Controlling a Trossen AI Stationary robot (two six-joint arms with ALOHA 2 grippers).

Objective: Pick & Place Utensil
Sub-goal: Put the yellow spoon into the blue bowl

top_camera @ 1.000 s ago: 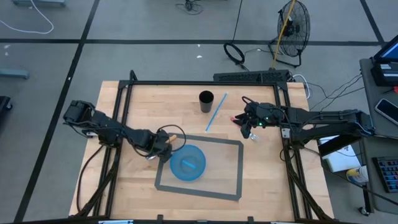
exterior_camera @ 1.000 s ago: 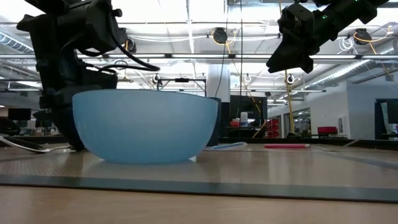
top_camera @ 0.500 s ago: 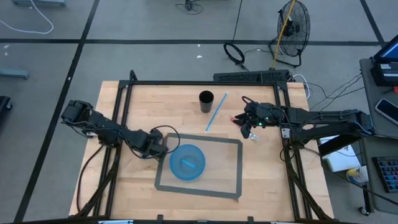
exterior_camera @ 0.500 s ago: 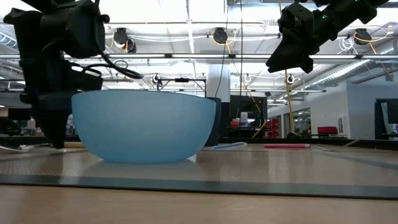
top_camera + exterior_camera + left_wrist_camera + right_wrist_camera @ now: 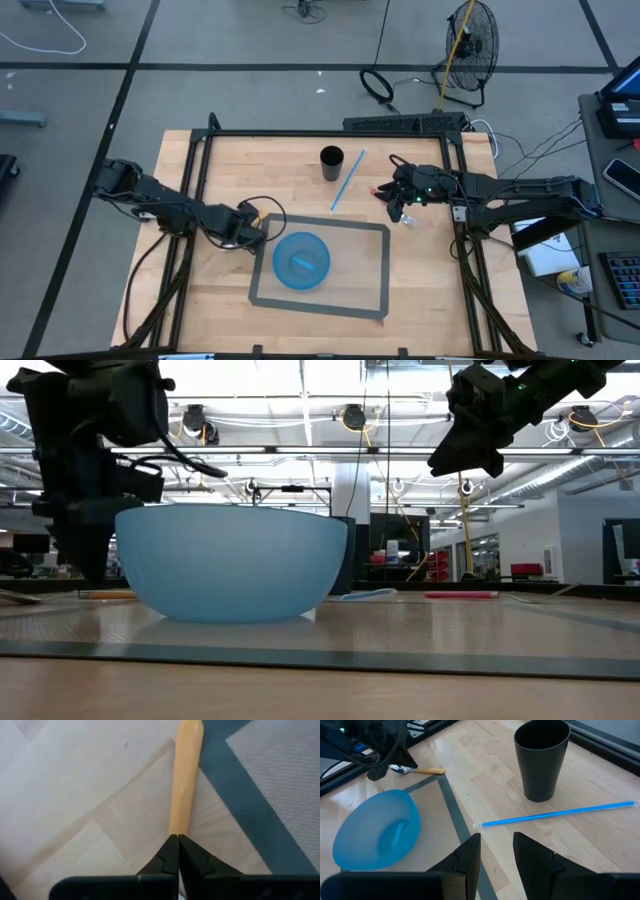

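My left jaws (image 5: 252, 232), closed with nothing gripped, sit beside the blue bowl (image 5: 301, 261) over the wooden-handled spoon (image 5: 416, 770), which lies unlifted on the surface (image 5: 420, 280); my right jaws (image 5: 398, 205) hover partly open, far off.

I have drawn my left gripper (image 5: 254, 228) back from over the blue bowl (image 5: 301, 262) and raised it slightly beside the mat's corner. My fingers (image 5: 170, 859), a little apart a second ago, have now come together at the end of the wooden handle (image 5: 185, 775); whether they actually pinch it I cannot quite tell.
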